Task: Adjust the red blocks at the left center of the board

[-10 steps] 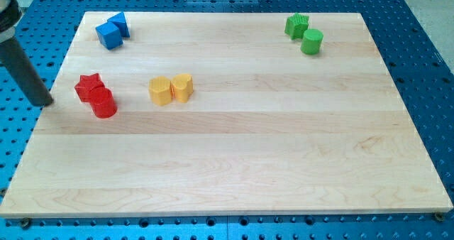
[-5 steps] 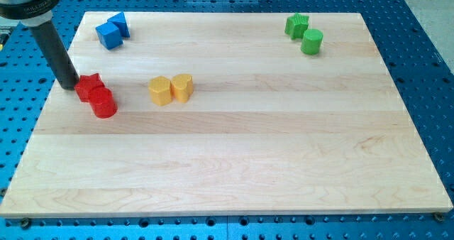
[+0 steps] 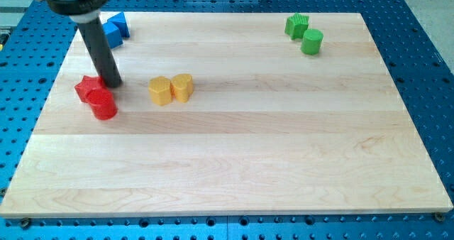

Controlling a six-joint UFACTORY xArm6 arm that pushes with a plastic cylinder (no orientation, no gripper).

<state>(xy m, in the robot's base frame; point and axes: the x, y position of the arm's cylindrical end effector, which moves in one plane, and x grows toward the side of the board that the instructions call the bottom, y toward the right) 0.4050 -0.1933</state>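
The rod is seen slanting down from the view's top left; my tip (image 3: 112,83) is set right beside the red star block (image 3: 88,88) and red cylinder block (image 3: 103,104), left-center of the board (image 3: 234,155). No claw is fitted.

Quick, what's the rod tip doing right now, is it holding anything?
My tip: no gripper, holds nothing; it sits just at the upper right of the red star block, by the red cylinder.

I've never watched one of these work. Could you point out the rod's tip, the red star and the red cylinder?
My tip (image 3: 112,83): camera view, the rod's very bottom end.
Red star block (image 3: 87,89): camera view, its top face.
Red cylinder block (image 3: 104,104): camera view, its top face.
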